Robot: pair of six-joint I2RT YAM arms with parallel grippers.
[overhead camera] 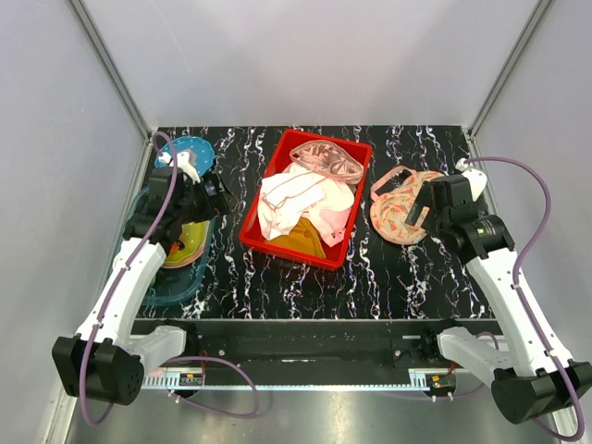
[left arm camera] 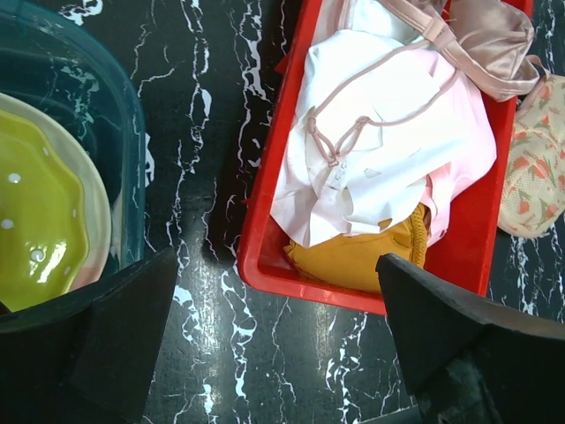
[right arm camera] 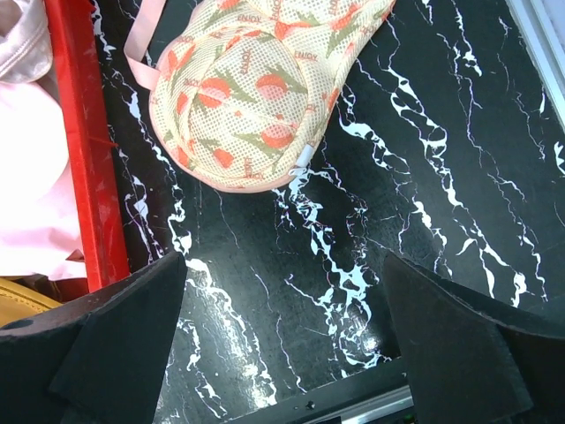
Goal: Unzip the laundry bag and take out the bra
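Laundry bag [right arm camera: 256, 97] lies flat on the desk [overhead camera: 388, 277] toward its far right corner, between the red bin [overhead camera: 254, 231] and the right edge, just beside the bin without clearly touching it. A pink satin bra shows outside it, lying on top of the clothes in the red bin.

In the wrist view the right hand [right arm camera: 284, 258] hangs over bare desk on the near side of the bag. Its fingers are spread wide and hold nothing. The bag sits straight ahead of the fingertips. Its long axis slants across that view, from the bin side up toward the far right, with the far end cut off by the frame. A small pale tab that looks like the zipper pull [right arm camera: 305, 159] sits on the pink-trimmed near edge, the side facing this hand.

The left hand [left arm camera: 275, 256] is also spread wide and empty. It hovers over the gap between the blue tub [left arm camera: 88, 71] and the bin, well apart from the bag. The right arm is plainly the nearer one, so reaching the pull calls for a short advance forward.
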